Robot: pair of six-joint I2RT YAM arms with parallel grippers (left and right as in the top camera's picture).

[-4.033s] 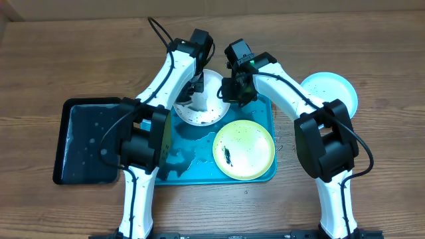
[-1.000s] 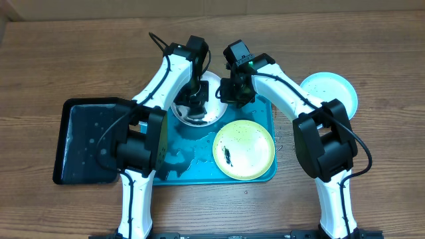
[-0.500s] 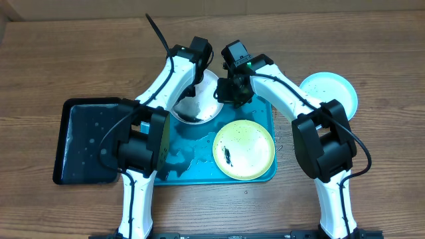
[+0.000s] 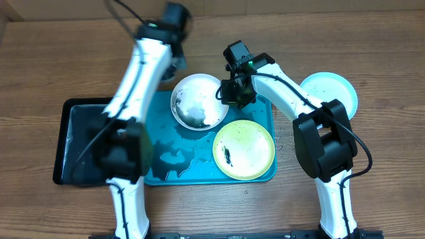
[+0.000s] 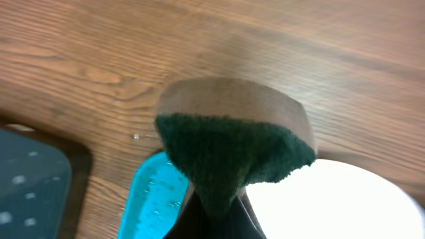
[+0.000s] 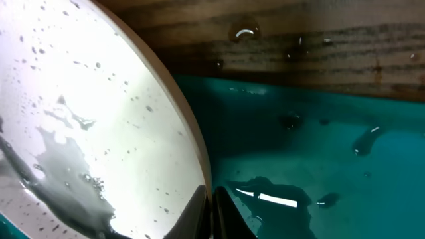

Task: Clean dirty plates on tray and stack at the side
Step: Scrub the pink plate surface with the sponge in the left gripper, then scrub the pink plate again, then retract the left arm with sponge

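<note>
My left gripper (image 5: 214, 216): clamped on a green-faced sponge (image 5: 232, 146), over bare table at the tray's (image 4: 174, 169) 11 o'clock. My right gripper (image 4: 229, 93): pinching the white plate (image 4: 196, 101) by its 3 o'clock rim, at the tray's 12 o'clock. Risk: the wet rim may slip from my thin pinch, spilling grey water.

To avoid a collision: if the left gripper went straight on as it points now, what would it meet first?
The sponge in the left gripper would likely meet bare wooden table beside the tray corner; depth unclear.
</note>
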